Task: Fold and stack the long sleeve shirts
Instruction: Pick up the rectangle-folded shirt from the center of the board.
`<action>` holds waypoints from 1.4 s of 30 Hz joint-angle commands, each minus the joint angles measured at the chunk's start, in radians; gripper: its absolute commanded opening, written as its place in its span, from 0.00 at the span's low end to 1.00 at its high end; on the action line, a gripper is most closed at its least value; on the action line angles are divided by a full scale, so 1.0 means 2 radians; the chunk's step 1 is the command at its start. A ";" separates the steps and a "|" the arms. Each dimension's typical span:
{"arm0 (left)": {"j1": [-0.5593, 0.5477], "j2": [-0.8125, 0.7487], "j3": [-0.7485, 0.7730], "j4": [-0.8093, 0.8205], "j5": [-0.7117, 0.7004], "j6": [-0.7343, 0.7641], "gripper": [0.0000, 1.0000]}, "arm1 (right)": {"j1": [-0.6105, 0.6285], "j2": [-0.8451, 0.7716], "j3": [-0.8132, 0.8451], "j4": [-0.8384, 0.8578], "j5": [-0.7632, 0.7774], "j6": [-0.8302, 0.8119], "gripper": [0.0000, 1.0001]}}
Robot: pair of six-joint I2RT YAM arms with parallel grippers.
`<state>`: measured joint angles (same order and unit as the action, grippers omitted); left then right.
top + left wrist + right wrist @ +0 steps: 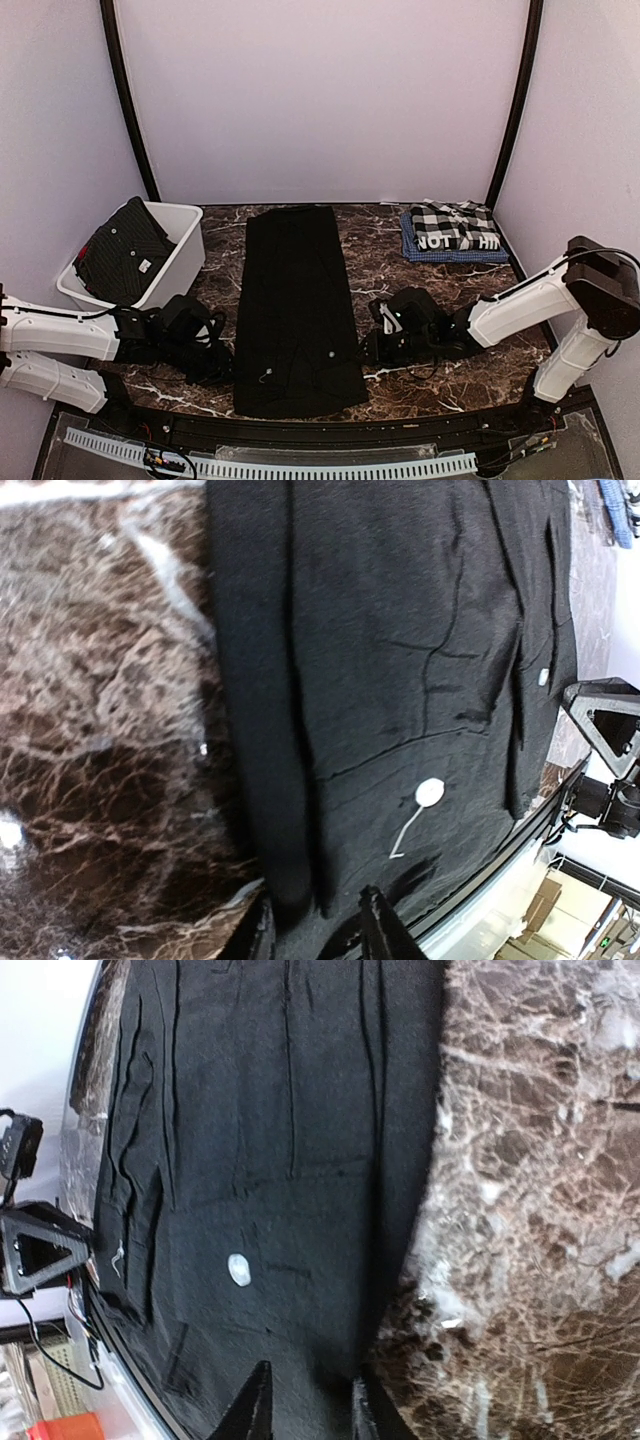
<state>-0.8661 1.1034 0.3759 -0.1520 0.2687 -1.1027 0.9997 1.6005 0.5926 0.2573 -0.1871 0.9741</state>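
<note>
Left fingers (378,932) and right fingers (258,1408) are both narrowly spread, nothing pinched. Each sits low over a long edge of the black shirt (295,310), which lies flat on the table (400,270) between them as a narrow strip. Checked shirt (452,230) already folded, well beyond the right fingers. Another dark shirt (120,255) waits in the bin (185,255) just beyond the left fingers. Step in hand, I'd judge: crosswise fold of the strip. Next move needs both fingers closing on the near corners together, then carrying them away evenly — an uneven lift would skew it.
</note>
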 commanded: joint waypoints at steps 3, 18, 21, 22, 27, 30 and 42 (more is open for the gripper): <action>0.001 0.002 -0.008 -0.023 -0.001 0.006 0.33 | 0.002 -0.007 -0.018 0.015 -0.011 0.002 0.27; -0.019 0.049 -0.004 0.008 0.001 -0.004 0.23 | 0.008 0.013 -0.012 0.029 -0.011 0.014 0.29; -0.018 0.045 -0.001 0.026 0.008 -0.010 0.13 | 0.005 0.015 -0.004 0.032 -0.010 0.017 0.29; -0.018 0.043 0.000 0.028 0.009 -0.011 0.11 | 0.004 0.015 -0.002 0.031 -0.009 0.017 0.29; -0.019 0.031 0.002 0.040 0.013 -0.022 0.03 | -0.008 0.004 -0.005 0.039 -0.005 0.027 0.30; -0.019 0.026 0.002 0.048 0.015 -0.027 0.01 | -0.009 0.009 0.000 0.040 -0.007 0.030 0.30; -0.018 0.000 0.009 0.062 0.020 -0.039 0.00 | -0.015 0.016 0.013 0.040 -0.009 0.027 0.12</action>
<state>-0.8997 1.1488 0.3790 -0.0544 0.3000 -1.1667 0.9855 1.6260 0.5915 0.3103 -0.2089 1.0332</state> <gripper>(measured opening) 0.009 0.151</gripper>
